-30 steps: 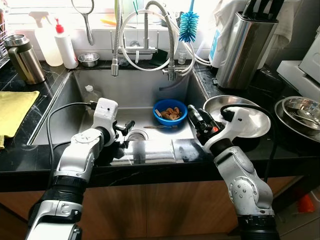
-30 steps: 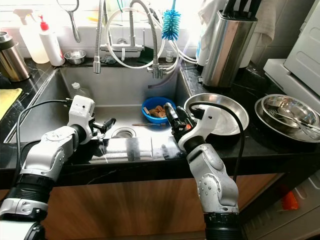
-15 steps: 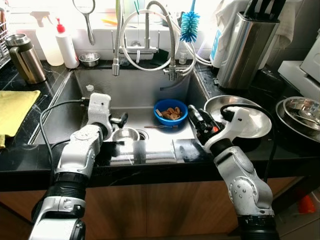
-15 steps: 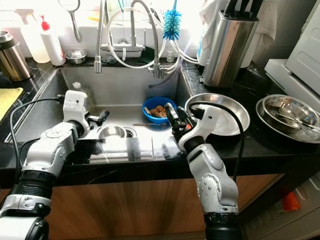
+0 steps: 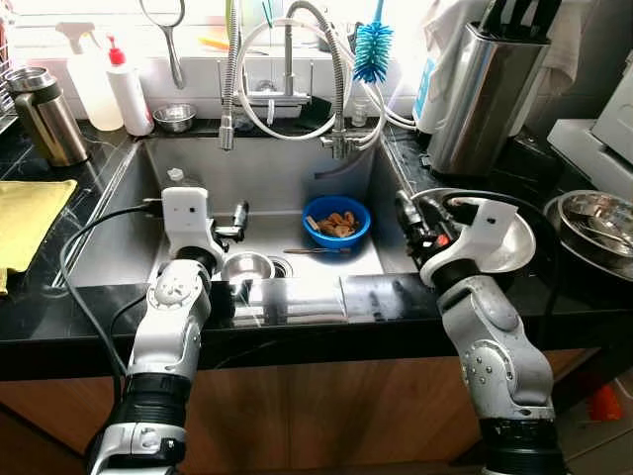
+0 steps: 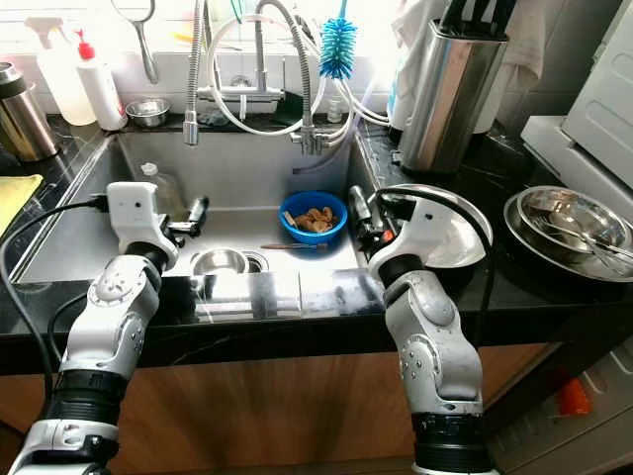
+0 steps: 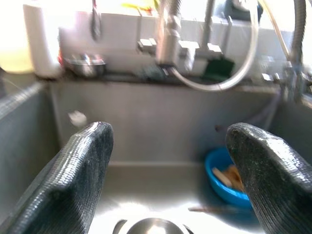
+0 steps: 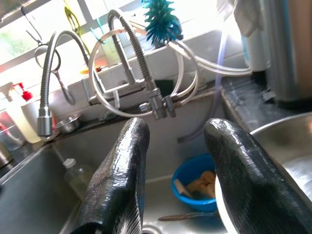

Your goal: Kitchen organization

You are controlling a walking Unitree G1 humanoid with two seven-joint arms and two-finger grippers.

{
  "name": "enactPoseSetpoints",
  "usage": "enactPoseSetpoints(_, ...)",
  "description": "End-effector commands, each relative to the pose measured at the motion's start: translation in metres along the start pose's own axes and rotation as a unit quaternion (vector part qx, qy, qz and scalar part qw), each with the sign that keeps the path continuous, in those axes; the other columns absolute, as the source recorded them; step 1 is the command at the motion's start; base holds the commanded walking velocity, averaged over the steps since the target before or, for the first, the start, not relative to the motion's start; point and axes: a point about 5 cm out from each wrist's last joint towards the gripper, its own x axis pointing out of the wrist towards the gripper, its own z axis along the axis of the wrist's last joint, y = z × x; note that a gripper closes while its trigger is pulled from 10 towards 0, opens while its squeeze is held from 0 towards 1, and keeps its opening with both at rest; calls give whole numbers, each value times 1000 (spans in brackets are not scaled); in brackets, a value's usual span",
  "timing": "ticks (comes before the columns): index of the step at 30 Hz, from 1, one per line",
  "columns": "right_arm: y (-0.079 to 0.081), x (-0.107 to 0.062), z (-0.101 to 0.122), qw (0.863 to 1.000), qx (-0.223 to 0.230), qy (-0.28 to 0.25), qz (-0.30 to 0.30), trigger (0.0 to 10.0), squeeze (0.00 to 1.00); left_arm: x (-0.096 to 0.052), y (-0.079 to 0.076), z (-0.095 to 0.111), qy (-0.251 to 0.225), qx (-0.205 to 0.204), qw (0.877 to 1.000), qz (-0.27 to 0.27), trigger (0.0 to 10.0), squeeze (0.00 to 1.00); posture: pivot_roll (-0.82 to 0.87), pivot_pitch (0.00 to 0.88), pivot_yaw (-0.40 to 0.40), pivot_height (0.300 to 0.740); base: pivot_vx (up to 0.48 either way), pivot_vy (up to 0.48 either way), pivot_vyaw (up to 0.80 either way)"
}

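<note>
A blue bowl [image 5: 337, 220] with food scraps sits on the floor of the steel sink [image 5: 287, 173]. A small steel bowl [image 5: 247, 265] rests by the drain, and a thin utensil [image 5: 316, 251] lies between the two. My left gripper [image 5: 235, 220] hovers above the small steel bowl, open and holding nothing. In the left wrist view its fingers [image 7: 73, 180] are spread wide, with the blue bowl [image 7: 219, 170] beyond them. My right gripper [image 5: 410, 223] hangs open at the sink's right edge, beside a large steel plate [image 5: 504, 242]. It faces the blue bowl [image 8: 195, 183].
Flexible faucet hoses [image 5: 229, 99] hang over the sink's back. A small bottle [image 5: 176, 178] stands in the sink's far left corner. On the right counter are stacked steel bowls [image 5: 593, 223] and a knife holder [image 5: 485, 89]. A yellow cloth [image 5: 25, 218], thermos [image 5: 45, 114] and bottles [image 5: 129, 89] sit left.
My left gripper has pulled up and to the left from the drain, and the small steel bowl now shows there. My right gripper has risen and moved right, toward the plate.
</note>
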Motion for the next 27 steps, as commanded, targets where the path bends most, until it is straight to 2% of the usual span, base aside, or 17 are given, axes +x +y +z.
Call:
enactPoseSetpoints(1,1,0,9,1000,-11,-17,-1,10000,0,-1,2,7,-22,7,1000,8,10000,0,-22,37,-32,740,0,0,0)
enactPoseSetpoints(5,-3,-2,12,999,-20,-24,-18,10000,0,-8,8,7,-42,34,998,14,10000,0,-25,38,-33,740,0,0,0)
enactPoseSetpoints(10,-6,-5,13,998,-35,-28,-35,10000,0,-13,18,1,-51,98,994,15,10000,0,-24,38,-32,740,0,0,0)
enactPoseSetpoints(13,-8,-7,14,998,-50,-28,-40,10000,0,-16,21,-1,-52,103,993,22,10000,0,-24,35,-32,740,0,0,0)
enactPoseSetpoints(18,-26,-13,24,995,-70,-33,-69,10000,0,-17,21,-3,-52,107,993,20,10000,0,-28,32,-32,740,0,0,0)
enactPoseSetpoints(19,-35,-16,27,993,-69,-34,-93,10000,0,-17,20,-5,-49,106,993,18,10000,0,-32,30,-32,740,0,0,0)
enactPoseSetpoints(23,-41,-21,26,991,-64,-30,-117,10000,0,-16,15,-8,-48,108,993,14,10000,0,-32,30,-33,740,0,0,0)
enactPoseSetpoints(27,-53,-29,23,987,-84,-17,-139,10000,0,-16,12,-8,-47,111,993,3,10000,0,-25,21,-28,740,0,0,0)
